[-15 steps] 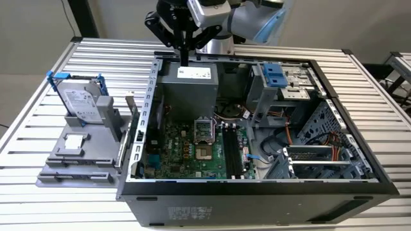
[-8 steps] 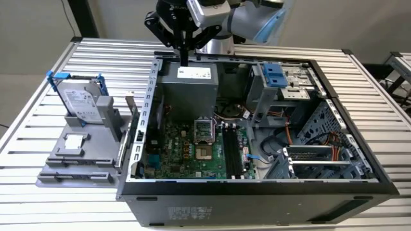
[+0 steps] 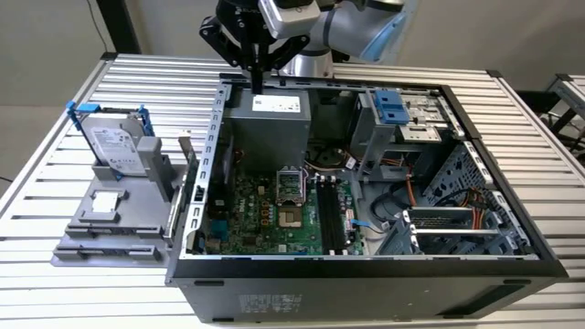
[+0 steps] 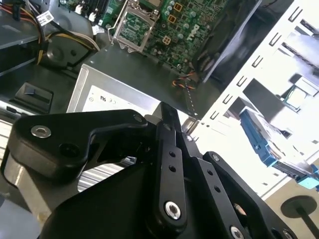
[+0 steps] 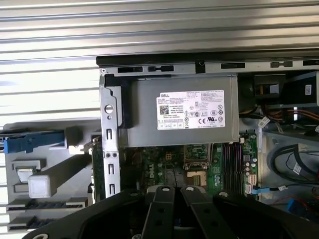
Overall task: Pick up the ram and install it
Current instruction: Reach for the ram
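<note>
My gripper point(image 3: 259, 88) hangs over the back edge of the open computer case point(image 3: 512, 257), above the grey power supply point(image 3: 270, 120). Its black fingers point(image 4: 168, 117) are pressed together and I see nothing between them. A thin board standing on edge, which looks like an expansion card, sits at the right side of the grey fixture point(image 3: 109, 233), just outside the case wall. In the first wrist view it shows as a narrow green strip point(image 5: 94, 164). The long black memory slots point(image 3: 333, 219) lie on the green motherboard point(image 3: 246, 226), well away from the gripper.
A silver hard drive in a blue-handled frame point(image 3: 114, 140) stands upright on the fixture at the exterior view's left. Drive bays with blue tabs point(image 3: 395, 110) and cables fill the case's right half. The slatted metal table point(image 3: 55, 123) surrounds everything.
</note>
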Robot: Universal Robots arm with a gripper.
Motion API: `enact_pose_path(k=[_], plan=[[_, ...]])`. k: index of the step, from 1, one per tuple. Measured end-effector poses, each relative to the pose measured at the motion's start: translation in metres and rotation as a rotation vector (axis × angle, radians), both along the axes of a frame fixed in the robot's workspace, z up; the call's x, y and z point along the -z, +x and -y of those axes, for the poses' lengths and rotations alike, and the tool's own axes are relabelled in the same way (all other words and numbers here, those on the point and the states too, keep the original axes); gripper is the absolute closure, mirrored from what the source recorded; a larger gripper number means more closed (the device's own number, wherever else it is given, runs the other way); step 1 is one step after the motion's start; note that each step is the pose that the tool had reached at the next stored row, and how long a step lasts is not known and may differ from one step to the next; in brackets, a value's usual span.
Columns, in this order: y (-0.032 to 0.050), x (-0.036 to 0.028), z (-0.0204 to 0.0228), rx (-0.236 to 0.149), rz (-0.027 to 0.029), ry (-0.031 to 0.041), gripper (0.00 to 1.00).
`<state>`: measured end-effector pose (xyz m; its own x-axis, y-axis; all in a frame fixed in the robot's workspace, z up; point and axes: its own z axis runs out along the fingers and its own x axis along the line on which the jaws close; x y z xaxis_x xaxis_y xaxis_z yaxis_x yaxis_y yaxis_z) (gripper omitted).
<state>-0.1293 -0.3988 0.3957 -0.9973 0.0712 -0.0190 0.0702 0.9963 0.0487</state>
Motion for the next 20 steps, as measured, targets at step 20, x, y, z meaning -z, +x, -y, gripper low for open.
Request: enact_pose_path(k=[20], plan=[[-0.0355,0.0000,0.0000,-0.001,0.0000,0.0000,1.00]])
